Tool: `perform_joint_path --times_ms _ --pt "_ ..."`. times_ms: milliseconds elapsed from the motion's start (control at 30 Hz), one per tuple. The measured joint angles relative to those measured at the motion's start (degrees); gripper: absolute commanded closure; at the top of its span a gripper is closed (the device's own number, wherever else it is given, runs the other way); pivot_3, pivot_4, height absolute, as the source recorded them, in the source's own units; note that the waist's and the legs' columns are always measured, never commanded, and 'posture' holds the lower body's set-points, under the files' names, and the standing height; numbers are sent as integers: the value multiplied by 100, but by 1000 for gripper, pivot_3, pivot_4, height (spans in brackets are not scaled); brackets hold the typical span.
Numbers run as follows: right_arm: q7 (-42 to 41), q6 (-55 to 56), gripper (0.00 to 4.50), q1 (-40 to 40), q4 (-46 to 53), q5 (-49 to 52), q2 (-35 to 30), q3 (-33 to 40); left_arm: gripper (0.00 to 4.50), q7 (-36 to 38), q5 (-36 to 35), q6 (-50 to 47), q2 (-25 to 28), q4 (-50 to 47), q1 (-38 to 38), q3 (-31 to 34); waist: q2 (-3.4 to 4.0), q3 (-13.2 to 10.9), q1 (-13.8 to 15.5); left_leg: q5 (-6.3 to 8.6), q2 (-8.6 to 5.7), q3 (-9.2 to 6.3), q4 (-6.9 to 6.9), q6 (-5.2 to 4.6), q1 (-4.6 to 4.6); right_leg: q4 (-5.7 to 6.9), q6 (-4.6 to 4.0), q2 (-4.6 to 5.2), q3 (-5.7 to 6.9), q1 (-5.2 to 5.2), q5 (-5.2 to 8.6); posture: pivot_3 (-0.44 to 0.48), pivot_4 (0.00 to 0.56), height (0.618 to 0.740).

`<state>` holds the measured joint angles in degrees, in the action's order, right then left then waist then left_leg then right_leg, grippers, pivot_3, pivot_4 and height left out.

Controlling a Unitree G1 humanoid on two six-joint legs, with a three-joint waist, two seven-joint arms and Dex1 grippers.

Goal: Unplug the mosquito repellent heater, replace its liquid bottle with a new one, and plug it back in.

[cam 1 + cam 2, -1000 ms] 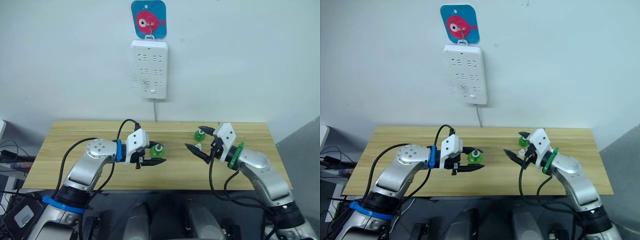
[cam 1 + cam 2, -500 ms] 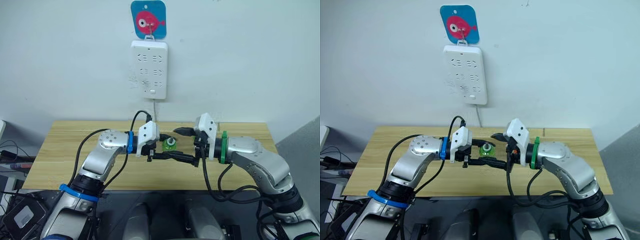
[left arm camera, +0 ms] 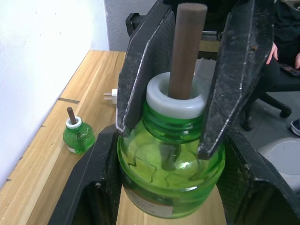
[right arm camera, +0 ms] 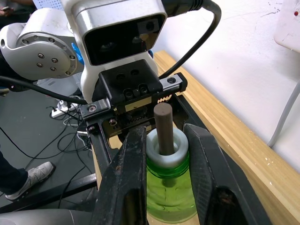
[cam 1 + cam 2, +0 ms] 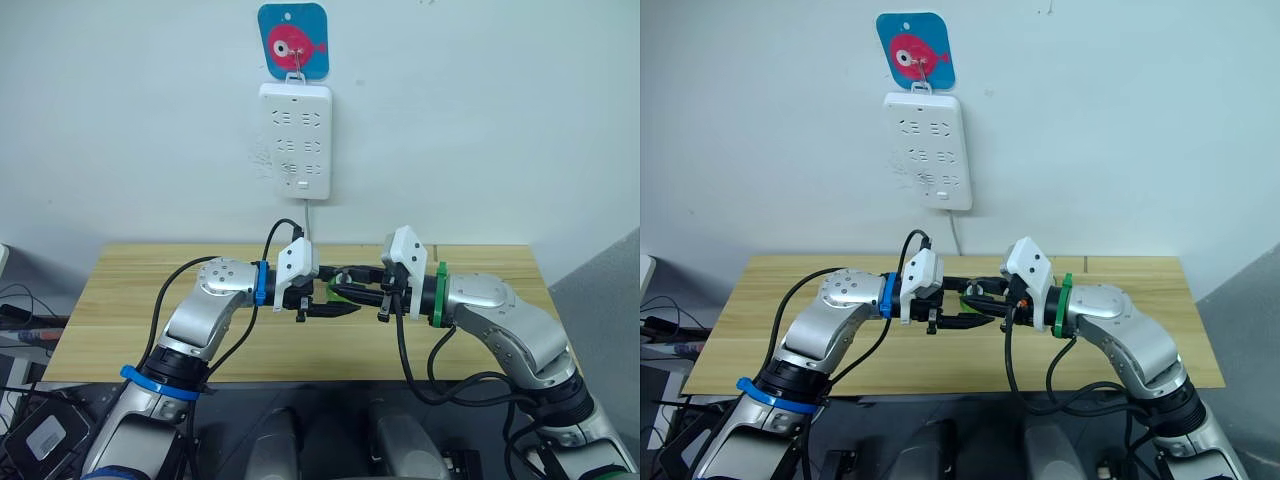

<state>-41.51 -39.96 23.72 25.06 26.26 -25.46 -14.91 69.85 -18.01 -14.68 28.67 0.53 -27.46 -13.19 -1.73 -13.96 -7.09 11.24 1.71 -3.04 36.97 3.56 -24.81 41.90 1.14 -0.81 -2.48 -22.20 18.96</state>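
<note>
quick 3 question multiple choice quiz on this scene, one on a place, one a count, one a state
1. Where is the heater?
A. on the table
B. plugged into the strip
C. on the floor

2. How many green bottles are there?
A. one
B. two
C. four

3. What state are the strip's sockets in?
A. all empty
B. one holds the heater
C. all taped over

Answers:
1 A: the heater lies on the table, prongs out.
2 B: the held bottle is gripped, and the spare bottle stands on the table.
3 A: nothing is plugged into the strip on the wall.
</note>
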Motion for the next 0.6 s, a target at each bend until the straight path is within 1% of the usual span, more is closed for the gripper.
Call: perform_joint_path --times_ms 200,233,300,400,467,500,600 --pt "-5 -11 3681 -1 -1 84 57 43 2212 89 -340 -409 29 -36 16 77 0 4 -39 0 1 -3 0 0 0 1 0 0 -1 0 0 -200 149 723" --pt "13 -41 3681 -1 -2 137 91 74 1492 98 -358 -408 36 -37 15 107 2 8 -50 0 1 -3 0 0 0 1 0 0 -1 0 0 -202 147 723" --pt "49 -78 3681 -1 -4 208 101 177 959 120 -384 -385 52 15 14 160 3 29 -71 0 0 -4 -1 0 0 1 0 0 0 0 0 -204 146 723" --pt "183 -302 3681 5 -2 488 143 638 18 5 -327 -332 52 276 26 210 2 69 -88 0 1 -4 -1 0 0 1 0 0 -2 0 0 -208 145 723" --pt "307 -502 3681 5 3 746 206 894 0 -65 -395 -467 51 339 57 286 2 73 -98 0 2 -4 -1 0 0 2 0 0 -2 0 0 -208 145 723" --pt "429 -656 3681 6 4 953 306 1079 0 -99 -561 -721 40 312 95 384 1 73 -106 0 3 -4 -1 0 0 3 0 0 -2 0 0 -208 144 723" --pt "1031 -1157 3681 22 14 1732 735 1775 0 -576 -1388 -1866 -147 11 149 901 1 73 -109 0 4 -13 0 0 -3 5 0 1 -2 1 0 -206 144 723"
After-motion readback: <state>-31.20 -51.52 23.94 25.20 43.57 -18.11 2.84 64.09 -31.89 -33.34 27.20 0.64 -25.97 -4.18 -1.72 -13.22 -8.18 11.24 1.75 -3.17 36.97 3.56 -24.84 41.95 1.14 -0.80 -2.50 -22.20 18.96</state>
